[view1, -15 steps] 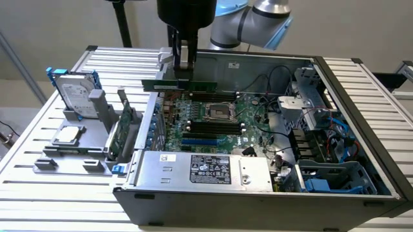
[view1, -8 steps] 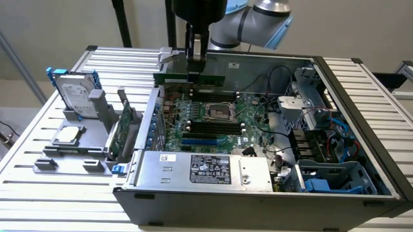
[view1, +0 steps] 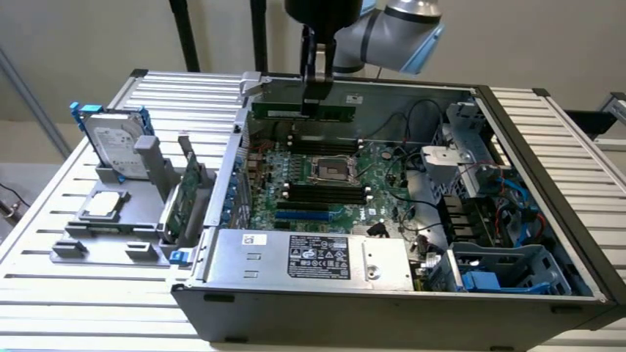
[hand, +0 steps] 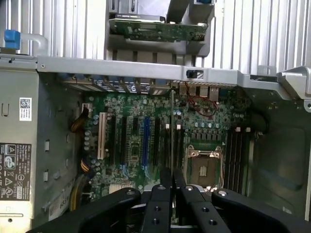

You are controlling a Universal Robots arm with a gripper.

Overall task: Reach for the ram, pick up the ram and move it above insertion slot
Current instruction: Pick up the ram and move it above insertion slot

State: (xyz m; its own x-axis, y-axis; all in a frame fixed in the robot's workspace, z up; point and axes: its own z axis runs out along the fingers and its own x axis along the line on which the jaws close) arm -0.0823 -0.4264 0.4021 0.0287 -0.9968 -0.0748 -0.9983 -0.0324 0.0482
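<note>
The tool [view1: 315, 103] is holding the ram [view1: 301, 113], its fingers closed on the stick's top edge, hanging it level over the far end of the open case, above the motherboard [view1: 328, 180]. A level grip is keeping the edge in line with the slots. The case wall [view1: 357, 86] and cables [view1: 421, 117] are crowding the space; the CPU socket [view1: 330, 170] area is lying open.

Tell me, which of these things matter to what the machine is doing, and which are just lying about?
In the job:
- long thin green circuit-board stick, gripped by the black tool
- green motherboard with dark slots, beneath it

Lying about:
- silver hard drive with blue rails
- larger green expansion card in the grey rack
- silver power supply box
</note>
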